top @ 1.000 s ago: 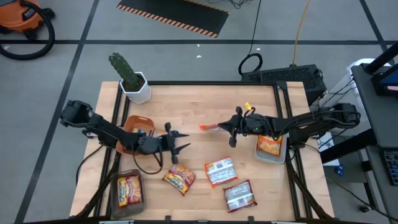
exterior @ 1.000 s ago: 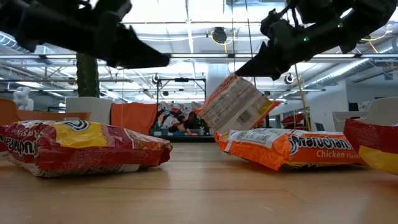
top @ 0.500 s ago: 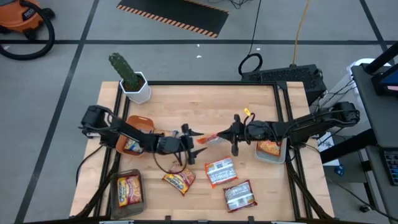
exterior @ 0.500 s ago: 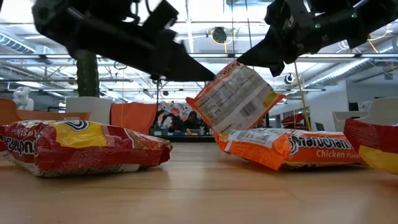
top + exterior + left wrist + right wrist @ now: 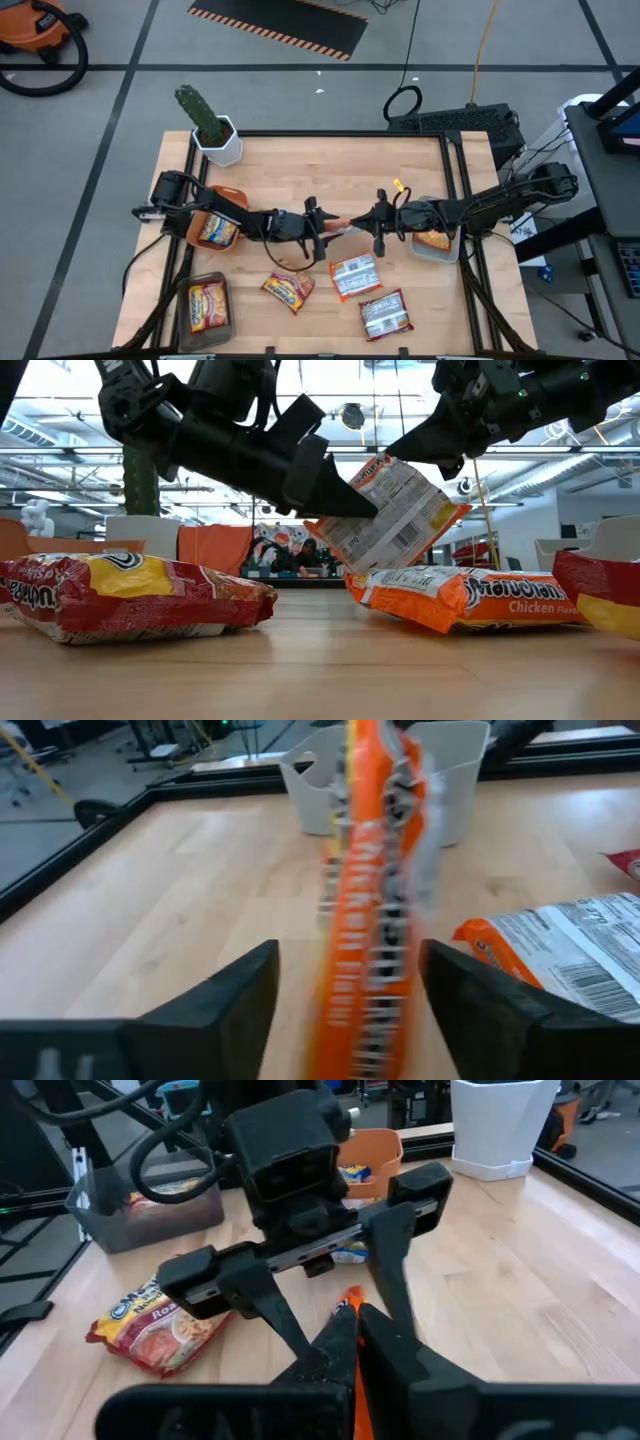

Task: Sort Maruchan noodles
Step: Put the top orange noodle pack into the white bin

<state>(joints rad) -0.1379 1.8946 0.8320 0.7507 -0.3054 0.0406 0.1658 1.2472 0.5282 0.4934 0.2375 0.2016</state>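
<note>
An orange Maruchan packet [image 5: 345, 225] hangs in the air over the table's middle, between my two grippers. My right gripper [image 5: 370, 222] is shut on it from the table's right. My left gripper [image 5: 328, 230] has come from the left and is open. In the left wrist view its fingers [image 5: 235, 1005] stand on either side of the edge-on packet [image 5: 375, 900]; I cannot tell whether they touch it. Three more packets [image 5: 288, 290] [image 5: 355, 275] [image 5: 385, 315] lie flat on the near table. My right gripper pinches the orange packet between its two fingers at the packet's edge [image 5: 348, 1308] on the table's right side, coming in roughly level from the right. The packet is lifted clear of the table and sticks out toward my left gripper, tilted in the low view [image 5: 390, 515].
An orange bowl [image 5: 232, 195] at the left holds a packet [image 5: 215, 232]. A grey tray [image 5: 190, 300] at the near left corner and a grey tray [image 5: 455, 245] at the right each hold one. A potted cactus [image 5: 210, 128] stands at the far left corner.
My left arm has swung from over the orange bowl toward the table's right until its open fingers stand around the hanging packet's free end. My right gripper has kept hold and shifted slightly toward the near edge; the packet has risen a little and tilted.
</note>
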